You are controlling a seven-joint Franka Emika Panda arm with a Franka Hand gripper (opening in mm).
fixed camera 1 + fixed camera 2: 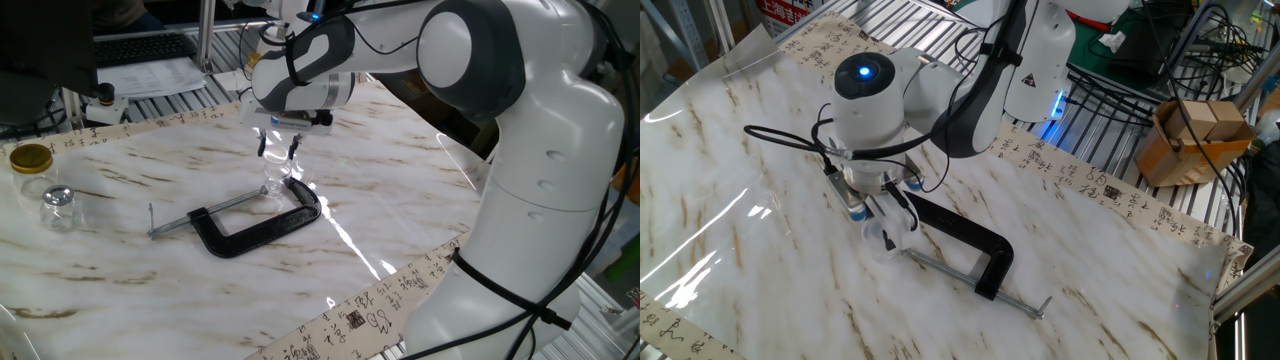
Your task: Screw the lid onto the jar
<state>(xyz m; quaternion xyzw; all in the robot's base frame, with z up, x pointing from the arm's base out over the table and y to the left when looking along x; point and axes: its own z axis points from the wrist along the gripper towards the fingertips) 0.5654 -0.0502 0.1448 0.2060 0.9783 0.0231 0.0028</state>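
Note:
The tiny clear glass jar (276, 184) stands upright on the marble table, right by the black C-clamp's jaw; in the other fixed view the jar (886, 236) shows below the hand. The lid is transparent, and I cannot make it out apart from the jar's top. My gripper (278, 153) hangs straight above the jar with its two fingers spread apart. The fingertips (263, 150) are at the jar's top, which sits between them. From the other side, the gripper (880, 212) sits over the jar, partly hiding it.
A black C-clamp (255, 220) lies beside the jar, its screw pointing left; it also shows in the other view (965, 245). A gold-lidded jar (31, 163) and a bulbous clear jar (58, 207) stand at the far left. A cardboard box (1195, 135) sits off the table.

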